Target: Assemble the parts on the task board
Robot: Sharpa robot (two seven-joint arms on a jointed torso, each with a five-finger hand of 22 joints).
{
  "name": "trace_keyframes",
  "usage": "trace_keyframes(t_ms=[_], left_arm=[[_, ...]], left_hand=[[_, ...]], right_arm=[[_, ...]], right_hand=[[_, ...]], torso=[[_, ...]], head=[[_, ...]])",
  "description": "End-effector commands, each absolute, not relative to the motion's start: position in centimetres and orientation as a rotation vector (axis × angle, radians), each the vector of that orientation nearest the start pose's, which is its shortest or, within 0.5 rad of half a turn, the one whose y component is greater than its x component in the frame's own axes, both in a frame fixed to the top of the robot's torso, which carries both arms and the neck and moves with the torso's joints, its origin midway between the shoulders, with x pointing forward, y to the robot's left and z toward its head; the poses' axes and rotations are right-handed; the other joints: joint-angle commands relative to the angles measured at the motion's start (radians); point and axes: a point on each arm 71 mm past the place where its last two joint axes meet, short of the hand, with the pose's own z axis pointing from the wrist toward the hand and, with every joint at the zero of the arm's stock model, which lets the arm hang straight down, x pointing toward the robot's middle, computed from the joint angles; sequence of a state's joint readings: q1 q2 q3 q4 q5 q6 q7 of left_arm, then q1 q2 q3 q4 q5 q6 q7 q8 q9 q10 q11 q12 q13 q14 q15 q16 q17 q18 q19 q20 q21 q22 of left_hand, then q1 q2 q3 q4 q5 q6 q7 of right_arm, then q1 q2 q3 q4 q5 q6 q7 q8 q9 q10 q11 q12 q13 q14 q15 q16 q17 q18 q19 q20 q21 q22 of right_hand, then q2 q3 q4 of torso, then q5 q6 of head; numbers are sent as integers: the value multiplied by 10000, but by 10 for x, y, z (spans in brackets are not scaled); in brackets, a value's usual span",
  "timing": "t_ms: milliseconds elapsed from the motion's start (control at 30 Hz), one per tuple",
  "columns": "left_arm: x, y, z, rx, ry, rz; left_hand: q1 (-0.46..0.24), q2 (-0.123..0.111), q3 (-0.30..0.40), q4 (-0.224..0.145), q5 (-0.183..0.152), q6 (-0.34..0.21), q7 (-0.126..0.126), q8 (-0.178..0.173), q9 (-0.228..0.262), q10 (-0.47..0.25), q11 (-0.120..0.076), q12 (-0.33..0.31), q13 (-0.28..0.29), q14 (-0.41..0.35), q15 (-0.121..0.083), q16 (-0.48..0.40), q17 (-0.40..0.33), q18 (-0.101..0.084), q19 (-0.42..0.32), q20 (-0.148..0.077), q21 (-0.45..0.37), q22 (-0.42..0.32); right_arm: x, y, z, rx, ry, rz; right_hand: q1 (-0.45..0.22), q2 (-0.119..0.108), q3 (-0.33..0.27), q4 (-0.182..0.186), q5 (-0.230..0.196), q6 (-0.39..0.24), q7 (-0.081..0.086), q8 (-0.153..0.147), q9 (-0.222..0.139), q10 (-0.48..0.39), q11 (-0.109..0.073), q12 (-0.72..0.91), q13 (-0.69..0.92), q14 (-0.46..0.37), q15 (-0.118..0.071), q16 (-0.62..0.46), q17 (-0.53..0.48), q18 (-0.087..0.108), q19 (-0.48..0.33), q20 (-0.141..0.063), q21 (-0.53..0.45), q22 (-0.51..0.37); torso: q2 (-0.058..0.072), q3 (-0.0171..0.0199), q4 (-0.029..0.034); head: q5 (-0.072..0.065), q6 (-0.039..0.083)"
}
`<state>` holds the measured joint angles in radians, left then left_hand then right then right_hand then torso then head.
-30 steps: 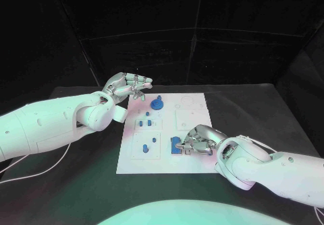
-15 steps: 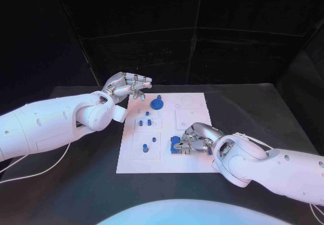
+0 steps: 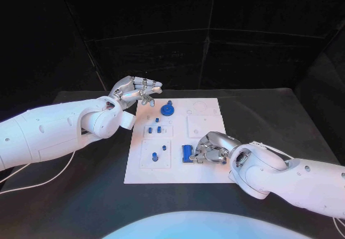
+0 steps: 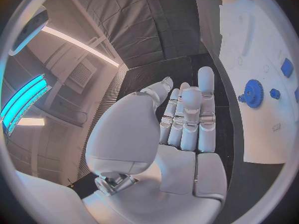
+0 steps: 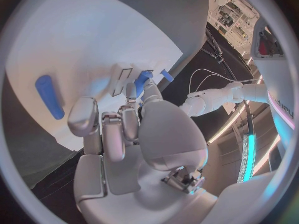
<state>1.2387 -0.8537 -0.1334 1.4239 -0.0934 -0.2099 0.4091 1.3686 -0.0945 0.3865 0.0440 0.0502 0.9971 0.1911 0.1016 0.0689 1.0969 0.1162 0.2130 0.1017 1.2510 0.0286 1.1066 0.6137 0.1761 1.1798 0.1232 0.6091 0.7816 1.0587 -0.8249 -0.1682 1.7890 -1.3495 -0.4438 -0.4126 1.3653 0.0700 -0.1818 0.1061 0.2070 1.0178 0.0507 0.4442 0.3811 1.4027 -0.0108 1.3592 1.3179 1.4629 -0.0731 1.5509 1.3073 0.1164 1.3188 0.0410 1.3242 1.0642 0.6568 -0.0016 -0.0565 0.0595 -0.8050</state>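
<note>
The white task board point(image 3: 205, 172) lies in the middle of the black table. A blue gear point(image 3: 167, 109) stands at its far end, and the left wrist view shows the same gear point(image 4: 253, 93). Two short blue pegs point(image 3: 154, 130) stand mid-board, and two more pegs point(image 3: 154, 157) stand nearer me. My right hand point(image 3: 212, 148) hovers over the board's near right part, its curled fingers pinching a blue block point(image 3: 187, 152). My left hand point(image 3: 136, 92) hovers off the board's far left corner and holds nothing, fingers stretched out point(image 4: 187, 119).
A white cable point(image 3: 43, 181) trails over the table on the left. In the right wrist view a blue peg point(image 5: 49, 97) stands on the board point(image 5: 93, 45) beside my fingers. Bare black table surrounds the board.
My right hand has settled a little lower on the blue block, which stays about where it was. The left hand has not moved.
</note>
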Motion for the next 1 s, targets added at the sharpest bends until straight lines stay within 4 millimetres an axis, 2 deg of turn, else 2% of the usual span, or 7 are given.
trace_keyframes(t_ms=[33, 167, 267, 400, 600, 733, 1000], left_arm=[[499, 239, -195, -9872, 15051, -14979], [500, 239, -195, -9872, 15048, -14974], [500, 239, -195, -9875, 15044, -14961], [500, 239, -195, -9876, 15045, -14956], [500, 239, -196, -9874, 15056, -14946], [501, 238, -196, -9871, 15075, -14953], [501, 237, -197, -9862, 15102, -14973]], left_hand=[[23, 30, -48, -5, 19, -41, 2, 45, -4, -53, -18, 57, 14, -63, -4, 2, -9, 61, 3, 42, -53, -11], [23, 30, -48, -5, 19, -41, 2, 45, -4, -53, -18, 57, 14, -63, -4, 2, -9, 61, 3, 42, -53, -11], [23, 30, -48, -5, 19, -41, 2, 45, -4, -53, -18, 57, 14, -63, -4, 2, -9, 61, 3, 42, -53, -11], [23, 30, -48, -5, 19, -41, 2, 45, -4, -53, -18, 57, 14, -63, -4, 2, -9, 61, 3, 42, -53, -11], [23, 30, -49, -5, 19, -43, 2, 46, -4, -56, -18, 59, 14, -63, -3, 3, -9, 61, 3, 43, -54, -12], [27, 31, -53, -7, 19, -50, 4, 53, -3, -73, -16, 72, 15, -67, -1, 7, -10, 61, 3, 45, -60, -16], [27, 31, -53, -7, 19, -50, 4, 53, -3, -73, -16, 72, 15, -67, -1, 7, -10, 61, 3, 45, -60, -16]], right_arm=[[379, -140, -266, 944, 19577, 7143], [379, -148, -262, 1439, 19138, 7477], [378, -160, -257, 1942, 18654, 7813], [376, -177, -253, 2213, 18399, 7762], [373, -213, -253, 2320, 18710, 6803], [372, -233, -254, 2406, 18945, 6090], [372, -251, -258, 2049, 19300, 5082]], right_hand=[[44, -37, -36, -46, 41, 8, 39, -45, -7, 73, -68, -91, 108, 1004, -58, 56, 2290, -187, 18, -72, 29, -23], [-154, -68, -87, 65, 165, -271, 190, -314, -127, -5, 49, -190, 26, 1008, 26, 63, 2307, -188, -10, -27, 1, -65], [-310, -86, -122, 172, 311, -673, 406, -729, -313, -111, 227, -314, -80, 1006, 164, 59, 2301, -187, -46, 69, -32, -117], [-372, -108, -130, 217, 337, -729, 501, -952, -416, -154, 318, -360, -114, 1009, 253, 65, 2315, -181, -59, 164, -42, -130], [-546, -146, -193, 341, 387, -675, 549, -1138, -501, -242, 374, -475, -217, 998, 314, 46, 2272, -163, -94, 242, -72, -179], [-852, -253, -446, 579, 970, -563, 559, -1333, -573, -313, 393, -579, -300, 973, 340, -2, 2165, -132, -170, 291, -146, -299], [-916, -309, -608, 674, 986, -376, 519, -1352, -564, -315, 367, -594, -303, 955, 325, -39, 2088, -119, -198, 290, -181, -347]], torso=[[-6, 2, -6], [-9, 3, -13], [-21, 0, -28], [-22, -5, -21], [-20, -19, -14], [-28, -27, -25], [-42, -22, -56]], head=[[-15, 0], [-31, 13], [-63, 23], [-145, 46], [-284, 110], [-372, 128], [-476, 152]])
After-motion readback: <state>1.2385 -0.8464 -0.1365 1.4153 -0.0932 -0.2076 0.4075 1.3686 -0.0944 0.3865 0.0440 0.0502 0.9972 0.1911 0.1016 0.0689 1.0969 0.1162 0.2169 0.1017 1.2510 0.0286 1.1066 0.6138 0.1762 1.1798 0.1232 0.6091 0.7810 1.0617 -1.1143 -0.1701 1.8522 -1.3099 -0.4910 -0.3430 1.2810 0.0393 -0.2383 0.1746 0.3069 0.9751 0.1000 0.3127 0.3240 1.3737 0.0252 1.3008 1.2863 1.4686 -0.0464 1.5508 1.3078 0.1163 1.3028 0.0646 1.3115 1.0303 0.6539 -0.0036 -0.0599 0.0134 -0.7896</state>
